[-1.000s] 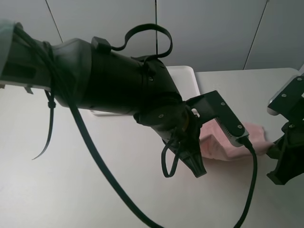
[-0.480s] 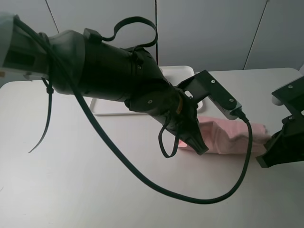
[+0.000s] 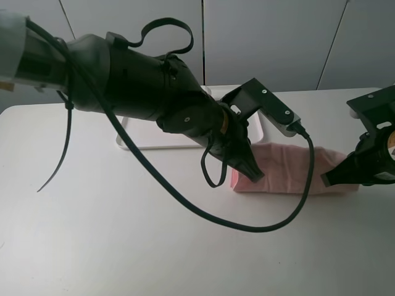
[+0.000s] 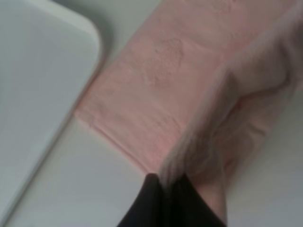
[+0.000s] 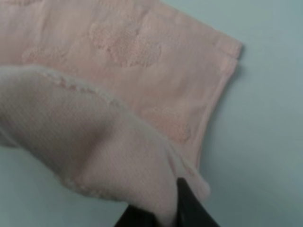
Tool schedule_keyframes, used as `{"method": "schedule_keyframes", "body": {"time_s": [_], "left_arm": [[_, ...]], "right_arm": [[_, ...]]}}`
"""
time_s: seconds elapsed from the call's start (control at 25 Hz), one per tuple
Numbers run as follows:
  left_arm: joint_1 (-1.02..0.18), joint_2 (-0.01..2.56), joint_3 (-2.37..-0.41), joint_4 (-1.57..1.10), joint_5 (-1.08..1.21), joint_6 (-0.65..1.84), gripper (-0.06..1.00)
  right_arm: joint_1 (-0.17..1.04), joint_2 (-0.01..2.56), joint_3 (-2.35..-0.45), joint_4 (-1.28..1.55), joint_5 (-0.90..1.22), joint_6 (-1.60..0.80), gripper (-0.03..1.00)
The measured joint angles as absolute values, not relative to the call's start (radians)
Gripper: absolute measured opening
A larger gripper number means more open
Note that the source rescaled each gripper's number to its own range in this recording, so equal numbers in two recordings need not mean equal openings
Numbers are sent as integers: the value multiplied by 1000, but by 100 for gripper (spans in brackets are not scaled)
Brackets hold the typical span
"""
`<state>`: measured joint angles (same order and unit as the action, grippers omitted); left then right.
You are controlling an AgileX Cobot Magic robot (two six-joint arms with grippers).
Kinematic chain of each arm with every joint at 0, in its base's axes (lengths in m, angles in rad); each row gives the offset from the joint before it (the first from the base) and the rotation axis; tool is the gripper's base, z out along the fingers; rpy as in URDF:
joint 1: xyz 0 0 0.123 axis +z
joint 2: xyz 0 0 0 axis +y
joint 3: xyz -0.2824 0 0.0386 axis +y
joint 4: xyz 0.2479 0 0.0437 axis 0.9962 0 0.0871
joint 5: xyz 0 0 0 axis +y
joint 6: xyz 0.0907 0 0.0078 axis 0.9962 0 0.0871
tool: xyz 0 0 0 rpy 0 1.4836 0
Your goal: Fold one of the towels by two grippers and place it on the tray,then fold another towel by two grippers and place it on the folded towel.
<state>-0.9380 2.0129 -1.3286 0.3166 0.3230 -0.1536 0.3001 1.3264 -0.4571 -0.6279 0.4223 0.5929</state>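
The light pink towel [image 3: 279,176] lies on the table as a long folded strip in front of the tray [image 3: 143,143]. My left gripper [image 3: 253,176] is at its left end, shut on a raised pink edge [image 4: 199,137]. At the right end my right gripper [image 3: 328,180] is shut on the other lifted edge [image 5: 109,137]. Both wrist views show a flat pink layer [image 4: 151,80] [image 5: 137,42] under the pinched fold. A rounded corner of the white tray [image 4: 42,71] shows beside the towel. The folded cream towel is hidden; my left arm covers much of the tray.
The bulky left arm [image 3: 142,92] and its looping black cable [image 3: 247,225] stretch across the middle of the white table [image 3: 92,246]. Grey wall panels stand behind the table's back edge.
Both grippers have moved toward the back of the table with the pink towel. The towel now lies longer and flatter on the table.
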Motion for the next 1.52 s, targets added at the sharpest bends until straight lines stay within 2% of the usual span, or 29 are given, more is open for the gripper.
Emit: {"method": "schedule_keyframes", "body": {"time_s": [0.08, 0.16, 0.2, 0.24, 0.32, 0.36, 0.4, 0.48, 0.72, 1.0, 1.12, 1.24, 1.36, 1.52], "left_arm": [[-929, 2022, -1346, 317, 322, -154, 7], [-927, 2027, -1358, 317, 318, -154, 20], [-927, 2027, -1359, 317, 314, -154, 30], [-927, 2027, -1359, 317, 312, -155, 41], [-927, 2028, -1359, 318, 310, -167, 71], [-927, 2028, -1359, 319, 310, -182, 83], [-927, 2028, -1359, 319, 312, -192, 91], [-921, 2028, -1359, 319, 319, -216, 98], [-902, 2036, -1427, 299, 423, -291, 100], [-832, 2101, -1619, 100, 670, -293, 100], [-816, 2161, -1701, 80, 781, -285, 100], [-816, 2217, -1758, 52, 826, -283, 98], [-816, 2251, -1792, 22, 837, -281, 91], [-816, 2277, -1815, 0, 837, -285, 81]], "right_arm": [[300, 1326, -459, -677, 422, 648, 2], [300, 1326, -459, -718, 414, 690, 10], [300, 1326, -459, -728, 406, 703, 19], [300, 1327, -459, -743, 394, 712, 33], [300, 1327, -459, -774, 378, 757, 69], [300, 1327, -459, -801, 376, 787, 81], [300, 1327, -459, -830, 378, 823, 92], [300, 1327, -459, -885, 407, 897, 98], [300, 1329, -488, -893, 466, 982, 95], [292, 1399, -652, -595, 571, 709, 95], [234, 1430, -708, -447, 593, 580, 95], [122, 1451, -748, -237, 617, 371, 95], [-3, 1471, -778, -53, 666, 172, 95], [-64, 1510, -793, 19, 689, 89, 95]]}}
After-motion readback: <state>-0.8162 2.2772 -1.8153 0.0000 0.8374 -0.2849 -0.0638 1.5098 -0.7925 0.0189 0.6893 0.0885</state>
